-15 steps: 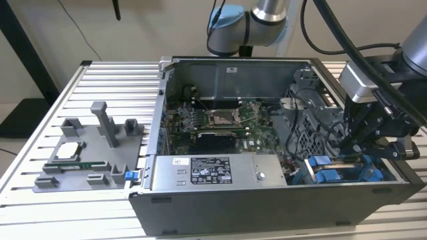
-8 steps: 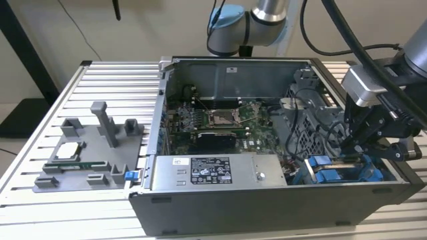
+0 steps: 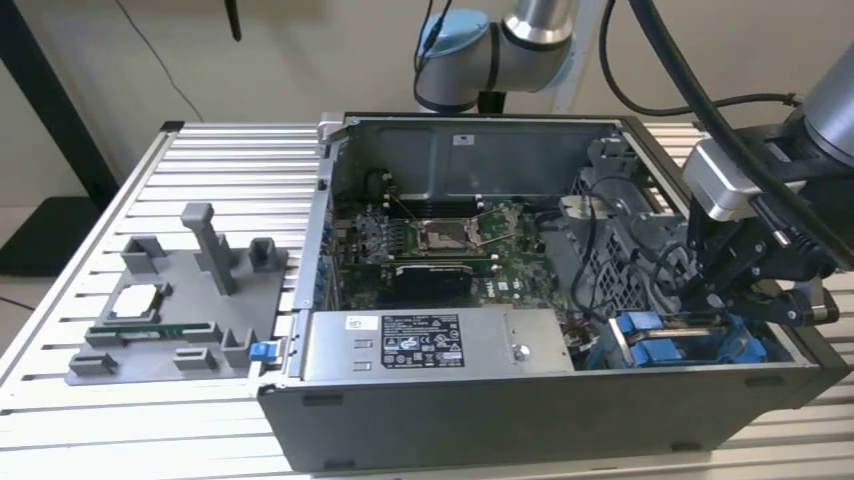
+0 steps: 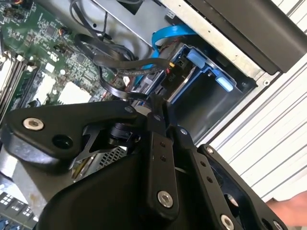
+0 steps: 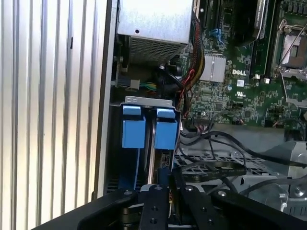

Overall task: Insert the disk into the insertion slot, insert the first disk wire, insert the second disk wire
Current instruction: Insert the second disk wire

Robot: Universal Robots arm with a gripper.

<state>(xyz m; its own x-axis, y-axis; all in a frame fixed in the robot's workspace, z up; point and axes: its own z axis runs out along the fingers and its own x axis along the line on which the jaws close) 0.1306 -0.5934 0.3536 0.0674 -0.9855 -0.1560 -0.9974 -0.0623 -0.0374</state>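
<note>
One black robot gripper (image 5: 169,191) reaches into the open grey computer case (image 3: 534,400), jaws nearly closed around a black wire connector (image 4: 170,76) at the blue-framed silver disk (image 5: 160,143) seated in its bay.

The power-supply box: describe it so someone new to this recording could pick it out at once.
Find the open computer case on the slatted table. Along its near wall, at the exterior view's lower middle, lies the power-supply box, a grey metal block. Its black-and-white label on top sets it apart from the green motherboard behind and the blue drive carriers beside it.
</note>
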